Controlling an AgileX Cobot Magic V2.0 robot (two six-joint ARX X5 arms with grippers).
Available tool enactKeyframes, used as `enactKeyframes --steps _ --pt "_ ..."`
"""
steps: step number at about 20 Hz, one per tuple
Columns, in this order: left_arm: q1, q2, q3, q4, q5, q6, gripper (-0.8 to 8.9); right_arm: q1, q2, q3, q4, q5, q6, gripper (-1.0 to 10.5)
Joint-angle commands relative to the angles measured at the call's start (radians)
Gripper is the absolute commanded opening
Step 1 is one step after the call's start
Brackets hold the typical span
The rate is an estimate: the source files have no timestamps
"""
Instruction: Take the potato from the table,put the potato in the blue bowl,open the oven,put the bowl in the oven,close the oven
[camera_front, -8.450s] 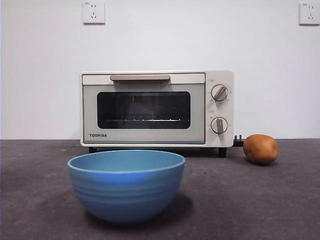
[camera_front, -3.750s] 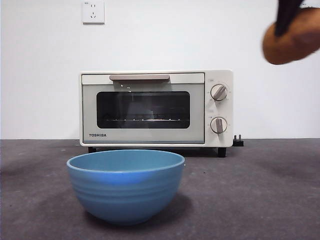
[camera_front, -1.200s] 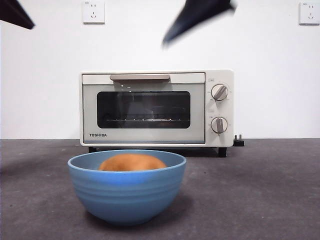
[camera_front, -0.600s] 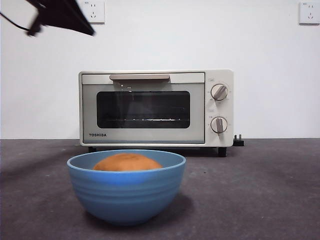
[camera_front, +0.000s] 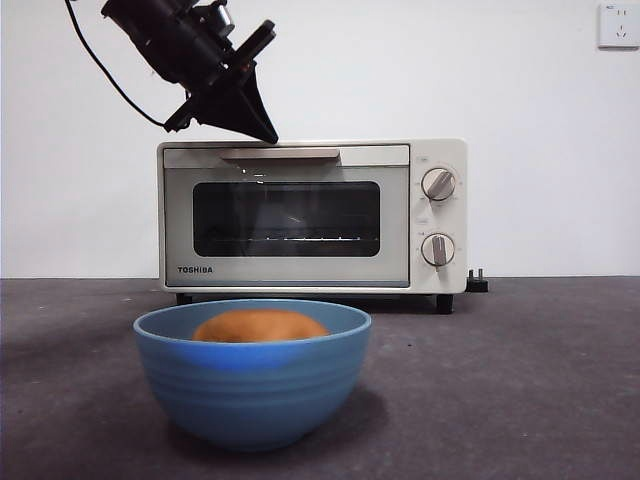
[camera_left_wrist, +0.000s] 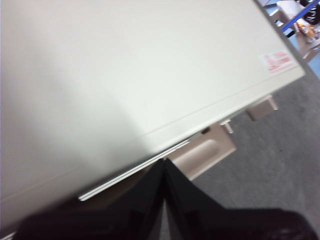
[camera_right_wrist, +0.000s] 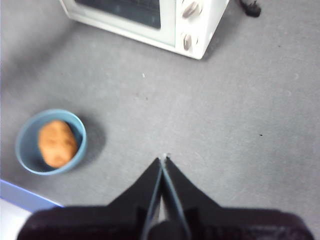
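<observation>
Left gripper (camera_front: 262, 128): upper left of the front view, dark, angled down; tip just above the oven's top front edge, close over the handle. Jaws pressed together, holding nothing, as the left wrist view shows (camera_left_wrist: 164, 167).

Handle (camera_front: 280, 155): beige bar across the top of the door; untouched. In the left wrist view it lies just beyond the jaw tips (camera_left_wrist: 210, 152).

Oven (camera_front: 313, 215): centre of the front view, cream-white, door shut, two knobs at right. Upper part of the right wrist view (camera_right_wrist: 150, 20).

Right gripper (camera_right_wrist: 163, 162): lower centre of its own view, high over bare table, jaws together, empty. Moving; not seen in the front view.

Potato (camera_front: 260, 326): inside the bowl, top showing above the rim. Lower left of the right wrist view (camera_right_wrist: 56, 143).

Bowl (camera_front: 252, 395): lower centre-left of the front view, on the table (camera_front: 520, 400), in front of the oven and apart from it.

Status: potato taken and bowled, done. Door opening, judged to be the step in hand, not yet begun. Remaining: open the door, move the bowl inside, close.
</observation>
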Motion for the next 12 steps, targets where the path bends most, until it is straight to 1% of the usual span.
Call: enactKeyframes --steps 1,4,6,8,12 --pt "-0.002 0.01 0.0 0.007 -0.023 0.03 -0.06 0.003 -0.047 0.001 -0.016 0.0 0.025 -0.1" --pt "-0.002 0.01 0.0 -0.015 -0.101 0.05 -0.06 0.003 -0.092 0.001 -0.016 0.001 0.05 -0.1" --pt "-0.008 0.017 0.0 -0.055 -0.136 0.089 -0.06 0.003 -0.109 0.001 -0.016 0.002 0.065 -0.1" --pt "-0.019 0.02 0.0 -0.09 -0.2 0.122 -0.06 0.003 -0.109 0.001 -0.016 0.002 0.068 -0.1" --pt "-0.039 0.02 0.0 -0.126 -0.208 0.134 -0.06 0.003 -0.108 0.001 -0.016 0.007 0.068 -0.1"
